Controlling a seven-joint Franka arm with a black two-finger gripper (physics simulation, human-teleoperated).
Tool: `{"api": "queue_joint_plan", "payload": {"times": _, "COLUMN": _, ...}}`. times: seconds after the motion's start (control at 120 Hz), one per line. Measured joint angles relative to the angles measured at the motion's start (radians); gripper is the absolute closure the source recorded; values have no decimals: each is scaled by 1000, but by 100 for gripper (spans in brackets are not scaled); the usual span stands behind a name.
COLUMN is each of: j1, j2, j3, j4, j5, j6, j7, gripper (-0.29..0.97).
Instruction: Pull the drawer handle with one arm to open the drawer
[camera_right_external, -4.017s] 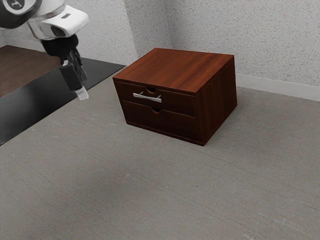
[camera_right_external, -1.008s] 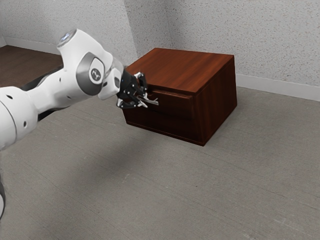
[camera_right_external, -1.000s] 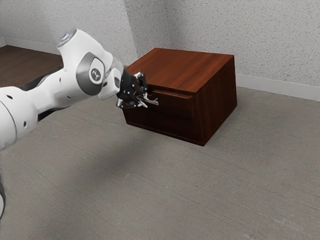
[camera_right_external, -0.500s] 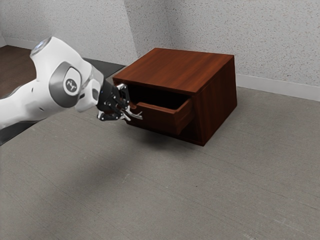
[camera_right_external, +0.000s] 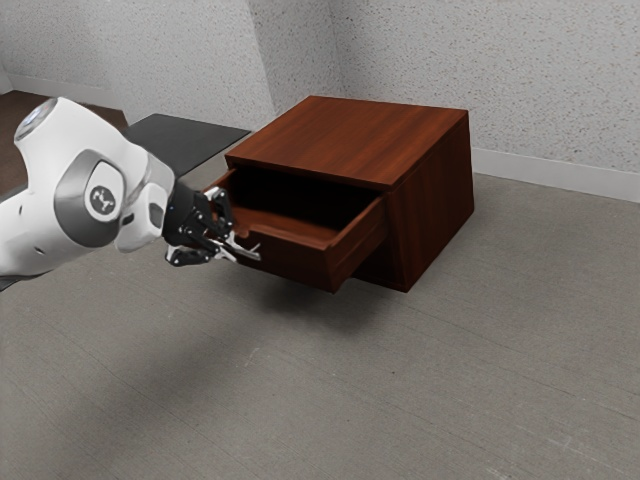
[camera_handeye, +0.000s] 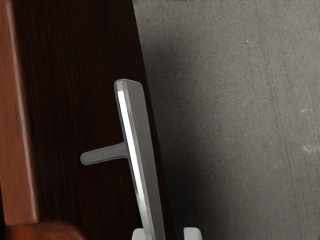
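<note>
A dark red-brown wooden cabinet (camera_right_external: 370, 140) stands on the grey floor in the exterior view. Its upper drawer (camera_right_external: 300, 240) is pulled well out toward the exterior view's left, with its hollow inside showing. My black gripper (camera_right_external: 228, 243) is shut on the drawer's silver bar handle (camera_right_external: 240, 248) at the drawer's front. In the wrist view the silver handle (camera_handeye: 137, 165) runs lengthwise over the dark drawer front (camera_handeye: 75, 100), with one post joining them. Two pale fingertips (camera_handeye: 141, 234) clasp the bar from both sides.
The lower drawer (camera_right_external: 375, 265) sits shut under the open one. A black mat (camera_right_external: 175, 135) lies on the floor behind my arm. Speckled walls with a white baseboard (camera_right_external: 555, 172) stand behind the cabinet. Open grey floor spreads in front.
My hand has drawn back toward the exterior view's left with the handle in its grip. The upper drawer has slid from nearly shut to well open.
</note>
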Motion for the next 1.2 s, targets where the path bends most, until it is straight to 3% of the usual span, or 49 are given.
{"api": "queue_joint_plan", "payload": {"times": 0.233, "j1": -45, "j2": -74, "j3": 47, "j4": -71, "j5": 19, "j6": 1, "j7": -1, "gripper": 72}}
{"api": "queue_joint_plan", "payload": {"times": 0.4, "j1": -149, "j2": -96, "j3": 141, "j4": -95, "j5": 40, "j6": 1, "j7": -2, "gripper": 70}}
{"api": "queue_joint_plan", "payload": {"times": 0.642, "j1": -166, "j2": -107, "j3": 156, "j4": -99, "j5": 53, "j6": -4, "j7": -7, "gripper": 67}}
{"api": "queue_joint_plan", "payload": {"times": 1.0, "j1": -169, "j2": -176, "j3": 162, "j4": -95, "j5": 58, "j6": -53, "j7": -18, "gripper": 52}}
{"api": "queue_joint_plan", "payload": {"times": 1.117, "j1": -171, "j2": -175, "j3": 166, "j4": 31, "j5": 181, "j6": -184, "j7": -64, "gripper": 49}}
{"api": "queue_joint_plan", "payload": {"times": 1.2, "j1": -182, "j2": -106, "j3": 154, "j4": 189, "j5": 257, "j6": -324, "j7": -119, "gripper": 47}}
